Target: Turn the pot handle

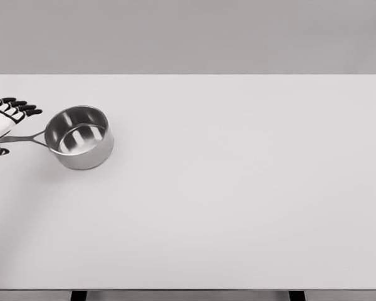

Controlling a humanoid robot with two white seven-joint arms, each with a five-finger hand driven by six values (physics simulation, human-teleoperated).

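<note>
Steel pot [80,137], shiny, empty, upright at the far left of the white table [238,207]. Its thin handle [24,138] points left. Left hand [5,122] around the handle's end, fingers spread, not gripping.

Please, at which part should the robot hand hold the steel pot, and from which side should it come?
Probably the thin handle, approached from the left. It sticks out level from the pot toward the table's left edge, and the left robot hand is already there, fingers spread around it. The round wall looks too wide to grip.
</note>
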